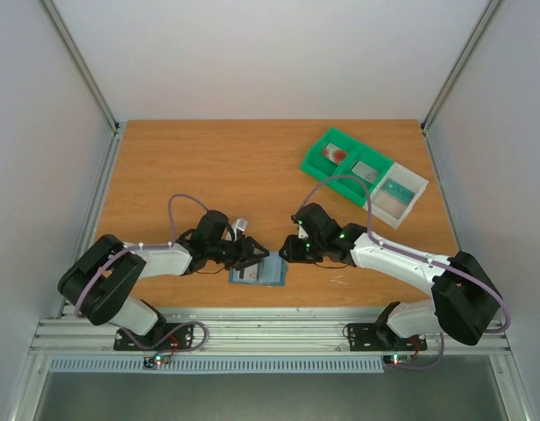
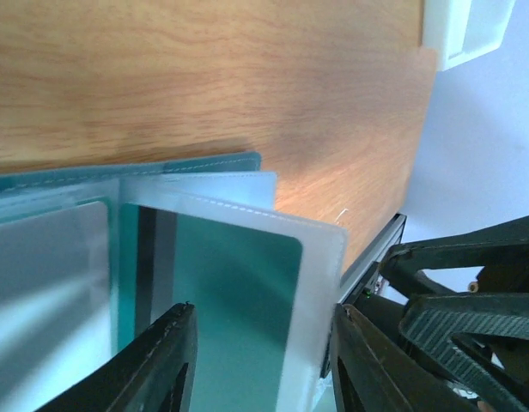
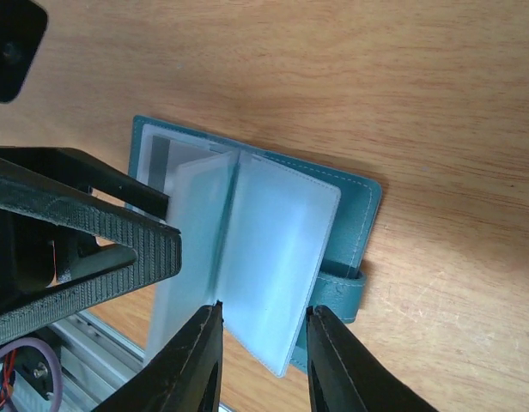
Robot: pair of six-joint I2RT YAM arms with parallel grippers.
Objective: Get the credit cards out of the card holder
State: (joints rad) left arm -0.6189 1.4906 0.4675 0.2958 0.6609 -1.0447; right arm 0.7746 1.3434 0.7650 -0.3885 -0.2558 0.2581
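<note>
Left gripper (image 2: pixel 263 319) straddles card holder (image 2: pixel 204 163) sleeve (image 2: pixel 320 257) (teal card (image 2: pixel 239 292) blurred inside).

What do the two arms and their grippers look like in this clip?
Both the left arm and right arm have white links with bulky black joints and black bases. A lilac cable loops along each. Small green lights glow on the right arm's wrist. The left gripper and right gripper are black, with ribbed fingers.

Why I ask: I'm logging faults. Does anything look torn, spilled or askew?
Nothing damaged. The card holder lies open on the table, clear sleeves fanned up; a teal card sits in one.
</note>
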